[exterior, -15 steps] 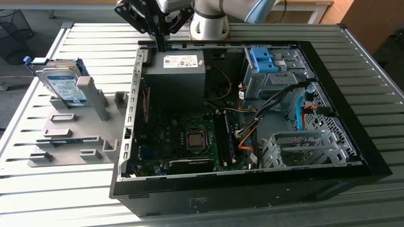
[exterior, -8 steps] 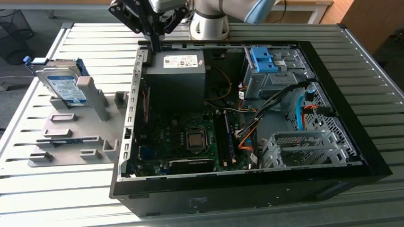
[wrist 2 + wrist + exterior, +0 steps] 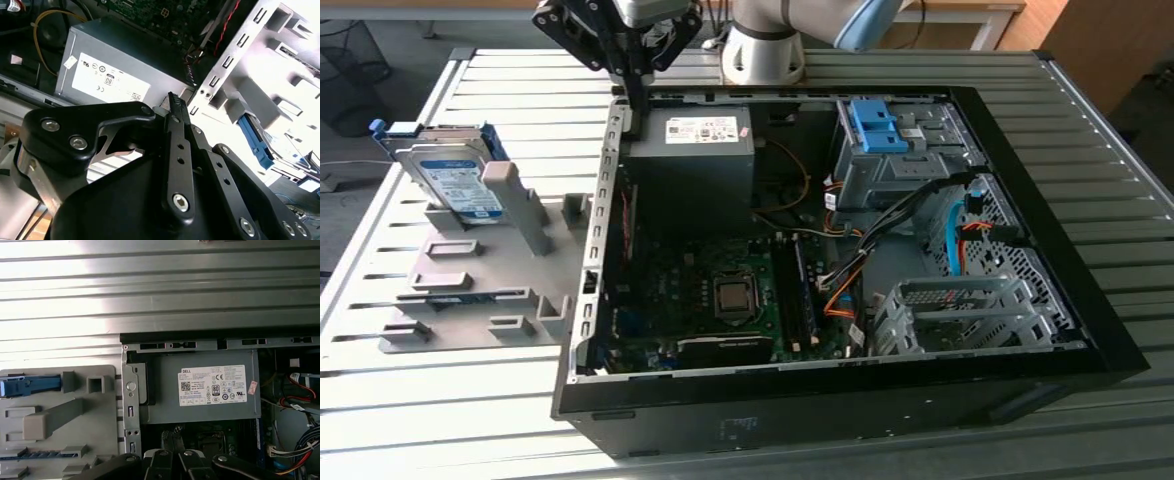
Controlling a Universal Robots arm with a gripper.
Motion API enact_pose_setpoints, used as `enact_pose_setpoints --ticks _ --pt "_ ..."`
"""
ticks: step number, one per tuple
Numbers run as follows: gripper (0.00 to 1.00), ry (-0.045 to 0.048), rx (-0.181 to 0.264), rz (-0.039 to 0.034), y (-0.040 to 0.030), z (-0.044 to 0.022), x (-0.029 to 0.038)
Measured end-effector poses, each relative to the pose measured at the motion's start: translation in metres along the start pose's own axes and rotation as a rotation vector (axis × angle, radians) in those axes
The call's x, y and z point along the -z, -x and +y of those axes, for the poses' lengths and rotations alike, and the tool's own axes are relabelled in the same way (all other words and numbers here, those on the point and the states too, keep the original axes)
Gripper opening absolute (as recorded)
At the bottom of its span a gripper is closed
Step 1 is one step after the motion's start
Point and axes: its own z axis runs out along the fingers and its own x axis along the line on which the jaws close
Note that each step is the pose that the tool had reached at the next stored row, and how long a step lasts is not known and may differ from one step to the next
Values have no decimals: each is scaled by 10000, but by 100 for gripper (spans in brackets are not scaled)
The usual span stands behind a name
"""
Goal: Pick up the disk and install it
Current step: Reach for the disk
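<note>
The disk (image 3: 450, 182) is a silver drive with a white-and-blue label and blue side rails. It stands upright in a slot of the grey fixture (image 3: 480, 290) at the exterior view's left, outside the computer case. In the first wrist view the disk (image 3: 30, 385) appears edge-on as a blue strip. My gripper (image 3: 638, 105) hangs over the case's back-left corner, beside the power supply and to the right of the disk. Its black fingers (image 3: 167, 437) lie together with nothing between them, and in the second wrist view the gripper (image 3: 175, 100) tip points toward the power supply.
The open black computer case (image 3: 1067, 260) fills the table's middle. Inside are the grey power supply (image 3: 694, 150), a motherboard (image 3: 720, 290), cables, a blue bracket (image 3: 878, 125) in the drive bay and a metal cage (image 3: 961, 310). The arm's base (image 3: 767, 50) stands behind the case.
</note>
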Motion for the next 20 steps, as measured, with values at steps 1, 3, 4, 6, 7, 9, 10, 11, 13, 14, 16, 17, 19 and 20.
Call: enact_pose_setpoints --ticks 1,3,4,6,7,9,10,11,13,14,16,17,19,20 --pt "11 0 -1 0 -14 0 0" --pt "11 0 -2 0 -41 0 0" --pt "11 -1 -1 1 -55 0 0" --pt "11 0 -1 0 -83 0 0" --pt "11 0 -1 0 -97 0 0" --pt "11 0 -1 0 -123 0 0" --pt "11 0 -1 0 -136 1 0" --pt "11 0 -1 0 -150 1 0" --pt "11 0 0 0 -178 1 0" --pt "11 0 -1 0 -193 2 0" --pt "11 -1 -2 0 -225 3 1" --pt "11 0 -1 0 -243 3 1" --pt "11 0 -1 0 -281 5 1" --pt "11 0 0 0 -300 6 2"
